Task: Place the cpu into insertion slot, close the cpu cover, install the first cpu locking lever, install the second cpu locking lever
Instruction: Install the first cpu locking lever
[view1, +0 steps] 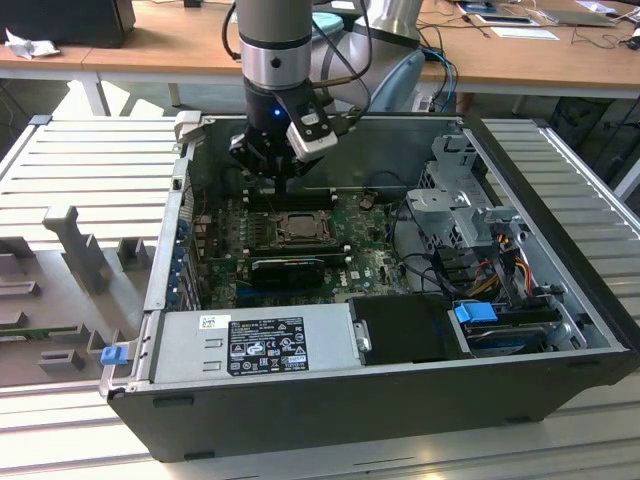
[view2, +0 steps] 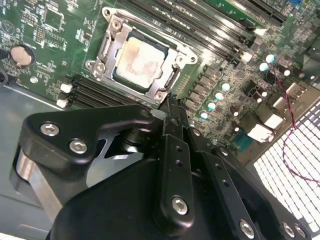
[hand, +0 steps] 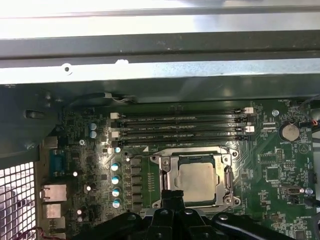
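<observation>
Arm upright over the open computer case, gripper down at the socket's edge.
The arm (view1: 272, 60) drops straight into the case (view1: 420, 400). Its gripper (view2: 172, 106) is pinched closed on nothing, tip just beside a corner of the insertion slot (view1: 300, 228). The cpu (view2: 141, 60) lies flat in that slot, with the cpu cover (view2: 110, 47) down around it. In both wrist views the gripper's bulk leaves most of the socket's near edge in sight. I cannot tell whether the tip touches, but the locking levers lie down along the socket's sides.
</observation>
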